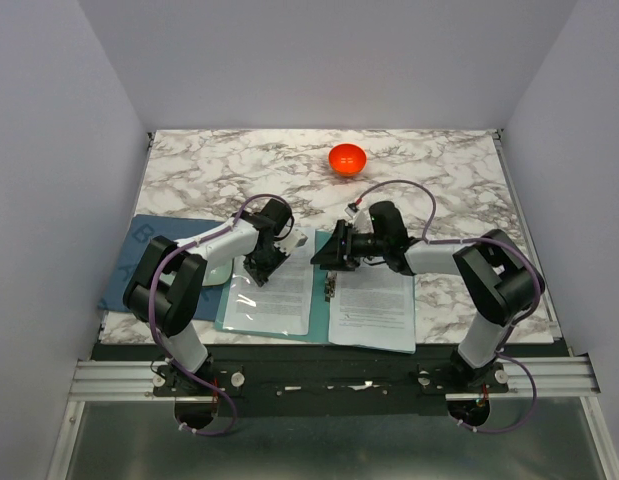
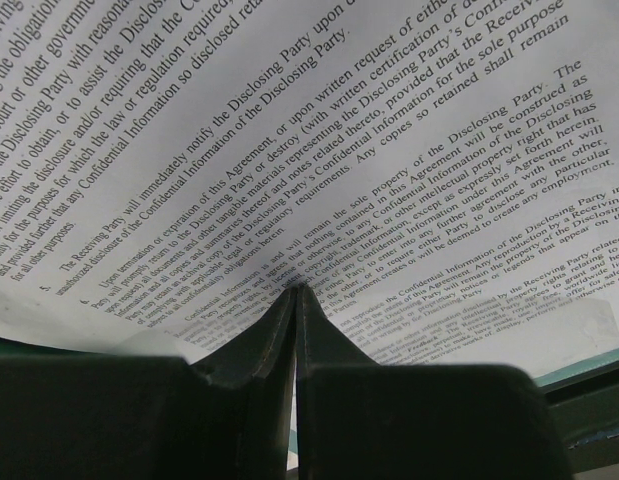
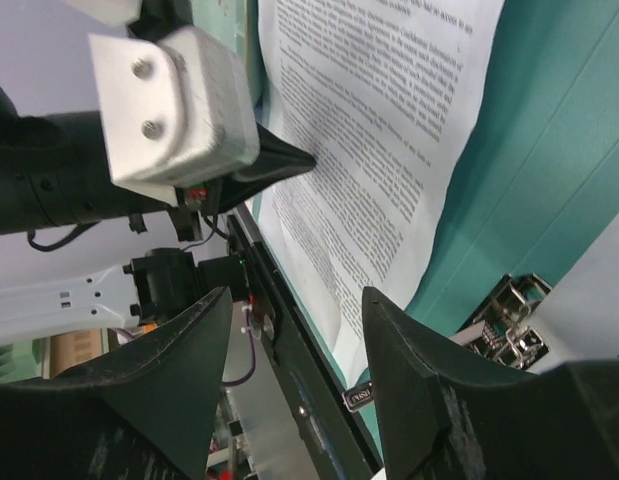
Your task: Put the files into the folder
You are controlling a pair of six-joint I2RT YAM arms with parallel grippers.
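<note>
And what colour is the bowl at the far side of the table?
The bowl is orange-red, seen best in the top view.

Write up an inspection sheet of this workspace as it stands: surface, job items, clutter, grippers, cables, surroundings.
Surface: white-and-grey marbled table.
Job's things: teal folder lies open near the front edge; printed files lie flat on both halves.
Clutter: orange bowl at the back; dark blue mat and pale mint plate left of the folder.
Grippers: left gripper jaws shut, empty, resting on the left file; right gripper jaws open, empty, near the metal clip.
Cables: purple cables loop along both arms.
Surroundings: plain pale walls; metal rail at the near edge.
</note>
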